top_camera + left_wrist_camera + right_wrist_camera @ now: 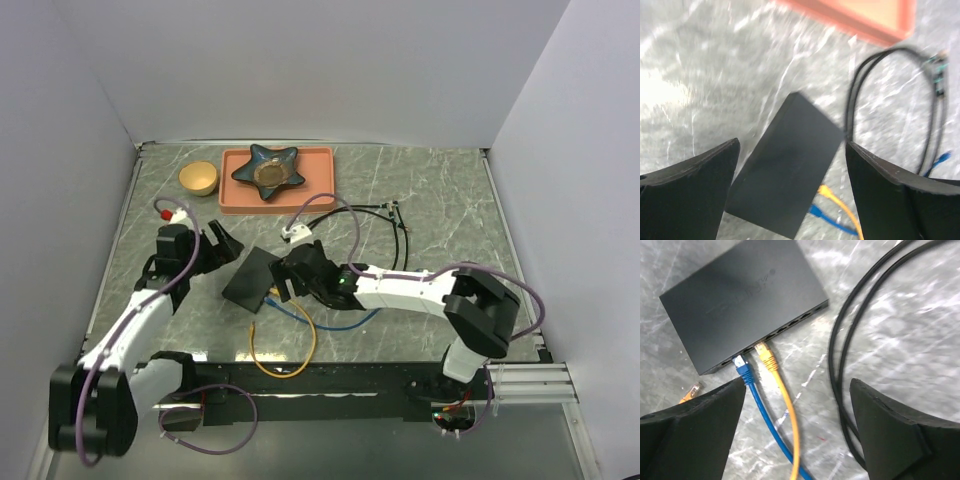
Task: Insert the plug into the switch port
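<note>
The switch port is a flat black box lying on the marble table between both grippers. In the right wrist view the switch port shows its row of sockets facing me. A blue plug and a yellow plug lie with their tips at two sockets; I cannot tell how deep they sit. My right gripper is open and empty just above their cables. My left gripper is open and empty over the switch port's far end. In the top view the left gripper and right gripper flank the box.
An orange-pink tray with a dark star-shaped dish stands at the back, a yellow bowl to its left. A black cable loops right of the switch. The orange cable loops toward the near edge; its loose end lies by the box.
</note>
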Robot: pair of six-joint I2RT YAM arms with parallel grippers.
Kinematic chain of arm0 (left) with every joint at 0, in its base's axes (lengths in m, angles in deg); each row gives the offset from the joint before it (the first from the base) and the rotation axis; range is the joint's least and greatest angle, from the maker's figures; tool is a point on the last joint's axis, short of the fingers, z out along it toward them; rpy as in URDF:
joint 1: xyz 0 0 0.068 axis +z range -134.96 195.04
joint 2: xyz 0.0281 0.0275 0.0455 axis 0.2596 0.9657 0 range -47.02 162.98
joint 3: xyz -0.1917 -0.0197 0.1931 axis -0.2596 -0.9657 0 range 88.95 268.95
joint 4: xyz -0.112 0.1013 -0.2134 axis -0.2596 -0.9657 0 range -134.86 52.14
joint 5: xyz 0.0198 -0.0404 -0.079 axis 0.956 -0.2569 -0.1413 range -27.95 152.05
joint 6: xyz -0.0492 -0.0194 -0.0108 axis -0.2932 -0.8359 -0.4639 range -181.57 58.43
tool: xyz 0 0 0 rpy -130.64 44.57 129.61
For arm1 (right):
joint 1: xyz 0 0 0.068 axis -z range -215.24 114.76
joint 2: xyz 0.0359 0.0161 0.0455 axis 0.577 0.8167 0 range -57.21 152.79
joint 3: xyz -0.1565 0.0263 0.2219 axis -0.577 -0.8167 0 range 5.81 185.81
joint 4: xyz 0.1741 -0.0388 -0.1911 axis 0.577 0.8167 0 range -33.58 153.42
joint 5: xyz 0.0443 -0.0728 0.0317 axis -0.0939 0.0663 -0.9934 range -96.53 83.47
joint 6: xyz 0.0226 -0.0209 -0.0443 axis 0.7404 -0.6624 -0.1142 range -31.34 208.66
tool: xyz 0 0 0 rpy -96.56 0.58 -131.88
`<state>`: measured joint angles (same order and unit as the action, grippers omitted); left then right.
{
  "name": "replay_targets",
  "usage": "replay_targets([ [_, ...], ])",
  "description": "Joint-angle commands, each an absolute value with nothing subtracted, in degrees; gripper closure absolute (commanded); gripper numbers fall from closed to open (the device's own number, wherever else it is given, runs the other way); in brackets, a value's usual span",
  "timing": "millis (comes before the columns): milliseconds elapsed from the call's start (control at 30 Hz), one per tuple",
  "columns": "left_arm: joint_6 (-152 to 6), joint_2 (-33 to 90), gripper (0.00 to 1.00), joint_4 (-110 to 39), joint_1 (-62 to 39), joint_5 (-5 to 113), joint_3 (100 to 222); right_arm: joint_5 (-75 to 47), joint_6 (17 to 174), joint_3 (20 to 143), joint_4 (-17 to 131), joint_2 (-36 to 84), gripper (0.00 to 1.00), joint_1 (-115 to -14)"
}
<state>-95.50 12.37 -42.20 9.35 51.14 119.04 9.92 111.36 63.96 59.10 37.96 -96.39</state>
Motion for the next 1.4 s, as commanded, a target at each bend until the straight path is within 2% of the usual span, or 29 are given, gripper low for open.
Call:
replay_targets([
  [0, -97.5, 4.1, 0.06, -42.3, 9.5, 53.8, 117.9, 14.5, 108.7, 63.9, 61.2, 32.9, 0.01, -95.3],
  [500, -101.4, -16.3, 0.02, -45.6, 9.4, 61.6, 117.3, 14.9, 109.1, 56.7, 61.0, 25.5, 0.03, -91.0],
  [1133, -99.4, -8.8, 0.02, -45.3, 9.5, 56.0, 119.0, 11.5, 108.7, 65.0, 63.5, 41.8, 0.08, -92.6],
  [1233, -99.4, -7.7, 0.02, -44.4, 9.5, 54.8, 118.2, 11.8, 108.7, 66.6, 64.2, 44.6, 0.12, -92.8],
  [1300, -99.2, -7.3, 0.02, -44.5, 9.4, 54.8, 118.5, 11.8, 109.0, 67.4, 64.7, 46.2, 0.26, -92.9],
  [1367, -98.6, -6.9, 0.02, -45.0, 9.5, 54.7, 118.9, 11.8, 109.1, 67.9, 64.9, 47.4, 0.33, -92.8],
])
